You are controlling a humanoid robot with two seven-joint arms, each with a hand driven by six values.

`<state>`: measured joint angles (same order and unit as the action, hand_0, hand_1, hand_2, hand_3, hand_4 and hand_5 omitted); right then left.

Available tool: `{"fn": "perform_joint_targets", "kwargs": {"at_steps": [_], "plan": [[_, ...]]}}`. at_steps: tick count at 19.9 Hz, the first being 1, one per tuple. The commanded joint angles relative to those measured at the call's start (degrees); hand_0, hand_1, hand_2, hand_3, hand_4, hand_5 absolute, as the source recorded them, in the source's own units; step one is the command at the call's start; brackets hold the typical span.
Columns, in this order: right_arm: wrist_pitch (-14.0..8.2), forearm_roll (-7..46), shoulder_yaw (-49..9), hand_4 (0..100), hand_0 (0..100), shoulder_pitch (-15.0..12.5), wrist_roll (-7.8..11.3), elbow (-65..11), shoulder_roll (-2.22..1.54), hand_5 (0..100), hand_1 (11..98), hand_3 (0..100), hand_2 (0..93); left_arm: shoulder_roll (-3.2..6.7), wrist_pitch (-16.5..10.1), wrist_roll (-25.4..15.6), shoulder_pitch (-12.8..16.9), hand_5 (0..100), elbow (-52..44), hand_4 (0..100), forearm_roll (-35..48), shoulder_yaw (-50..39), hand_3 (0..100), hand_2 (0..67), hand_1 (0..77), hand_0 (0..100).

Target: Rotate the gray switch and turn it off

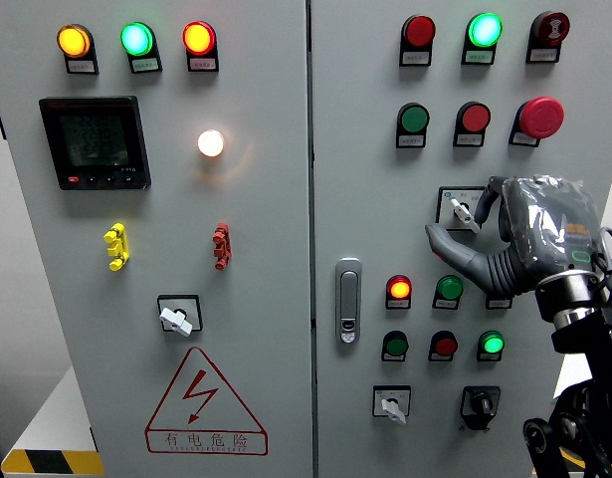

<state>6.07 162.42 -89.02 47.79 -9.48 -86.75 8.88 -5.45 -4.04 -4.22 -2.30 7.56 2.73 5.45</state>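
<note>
The right hand comes in from about 4 o'clock, wrapped in a clear plastic cover, and its fingers are curled up against the gray switch at roughly 3 o'clock on the panel; the thumb sticks out below the knob. Whether the fingers really pinch the knob I can't tell, they hide part of it. Just under the hand, a lit red lamp and a green button sit side by side. Further down at 5 o'clock there's another gray switch and a black knob. The door handle is dead center. Way over at 10 o'clock sits the meter screen, with the yellow lamp above it.
</note>
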Motion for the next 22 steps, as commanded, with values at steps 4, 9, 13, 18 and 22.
{"fn": "perform_joint_targets", "kwargs": {"at_steps": [4,9,13,18,22], "plan": [[0.0,0.0,0.1,98,43,0.2,-0.10,0.0,0.00,100,30.4,100,71.7,0.00,0.0,0.0,0.0,11,0.0,8,0.0,0.0,19,13.4,0.0,85],[0.0,0.0,0.2,98,52,0.2,-0.10,0.1,0.00,100,29.2,100,72.2,0.00,0.0,0.0,-0.1,11,0.0,8,0.0,0.0,19,13.4,0.0,85],[0.0,0.0,0.3,98,54,0.2,-0.10,0.0,0.00,100,30.2,100,73.3,0.00,0.0,0.0,0.0,11,0.0,8,0.0,0.0,19,13.4,0.0,85],[0.0,0.1,0.4,98,57,0.2,-0.19,0.0,0.00,100,30.3,100,73.7,0.00,0.0,0.0,-0.1,11,0.0,8,0.0,0.0,19,13.4,0.0,85],[0.0,0.2,0.4,98,60,0.2,-0.19,0.0,0.00,100,31.3,100,74.5,0.00,0.0,0.0,-0.1,11,0.0,8,0.0,0.0,19,13.4,0.0,85]]}}
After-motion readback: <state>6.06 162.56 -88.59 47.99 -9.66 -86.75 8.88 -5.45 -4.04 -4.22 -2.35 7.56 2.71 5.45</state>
